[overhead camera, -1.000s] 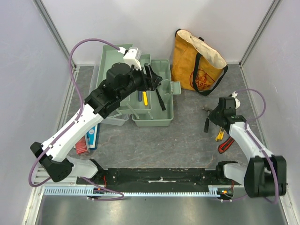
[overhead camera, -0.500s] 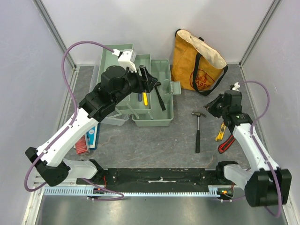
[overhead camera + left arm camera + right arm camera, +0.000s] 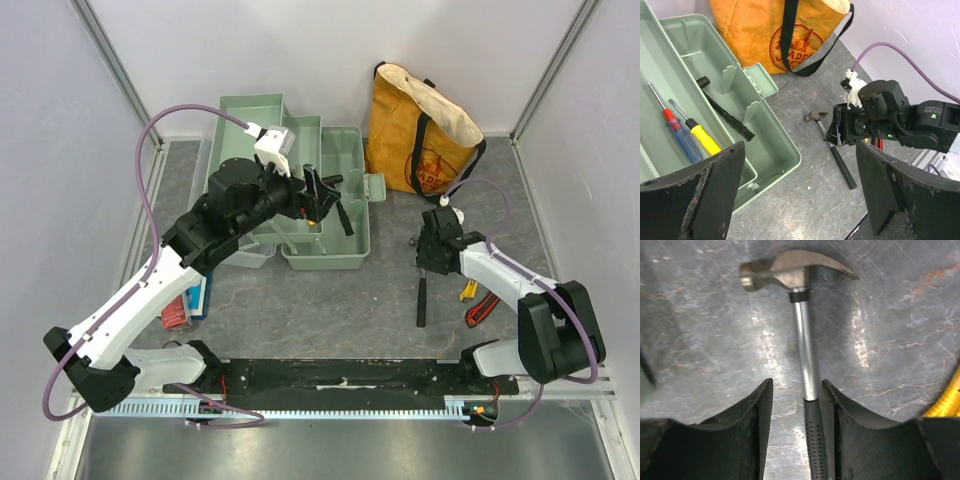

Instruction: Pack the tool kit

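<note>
The pale green toolbox stands open toward the far left of the grey worktop, its trays folded out to the left. The left gripper hangs over the open box with its jaws released and spread wide, nothing between them. Below it, in a shallow tray, lie two screwdrivers side by side: a yellow-handled one and one with a red and blue handle. A long black tool rests slantwise in the deeper compartment next to them.

To the right of the box, well apart from it, the claw hammer lies flat on the worktop, head toward the far edge and handle pointing toward the near edge. The right gripper is low over it, jaws partly parted and straddling the shaft just below the head (a gap shows on one side, so they are not clenched on it).

Near the right edge lie a red and black utility knife and a small yellow-handled tool. A mustard tote bag stands at the far edge, and flat red and blue packets lie near the left edge.
</note>
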Robot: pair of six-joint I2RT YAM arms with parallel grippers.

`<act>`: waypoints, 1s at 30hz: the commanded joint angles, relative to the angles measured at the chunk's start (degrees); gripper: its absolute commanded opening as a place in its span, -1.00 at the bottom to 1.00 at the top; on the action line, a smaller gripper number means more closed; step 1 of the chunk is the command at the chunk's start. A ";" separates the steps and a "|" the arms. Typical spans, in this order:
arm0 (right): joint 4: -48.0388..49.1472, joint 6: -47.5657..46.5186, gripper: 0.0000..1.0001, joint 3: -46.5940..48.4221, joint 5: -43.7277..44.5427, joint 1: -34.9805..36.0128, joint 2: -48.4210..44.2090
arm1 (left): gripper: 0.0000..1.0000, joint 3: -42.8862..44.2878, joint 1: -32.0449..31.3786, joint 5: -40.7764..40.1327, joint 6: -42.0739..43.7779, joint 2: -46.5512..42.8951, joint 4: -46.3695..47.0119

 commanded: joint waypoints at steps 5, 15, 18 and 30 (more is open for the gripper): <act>-2.43 0.09 -0.01 -3.25 3.97 0.94 0.84 | 0.93 -0.72 0.18 4.24 4.05 -1.81 3.85; -3.31 0.27 -0.77 -5.80 -2.88 1.29 4.88 | 0.92 -0.37 0.27 7.05 4.05 -0.05 4.02; -3.04 -0.34 -1.00 -4.93 -5.86 1.20 7.60 | 0.92 -0.19 0.18 8.02 3.96 0.65 4.02; 10.99 13.16 -1.00 -3.77 -34.59 -2.39 1.20 | 0.85 -0.28 0.27 12.68 3.52 2.06 3.23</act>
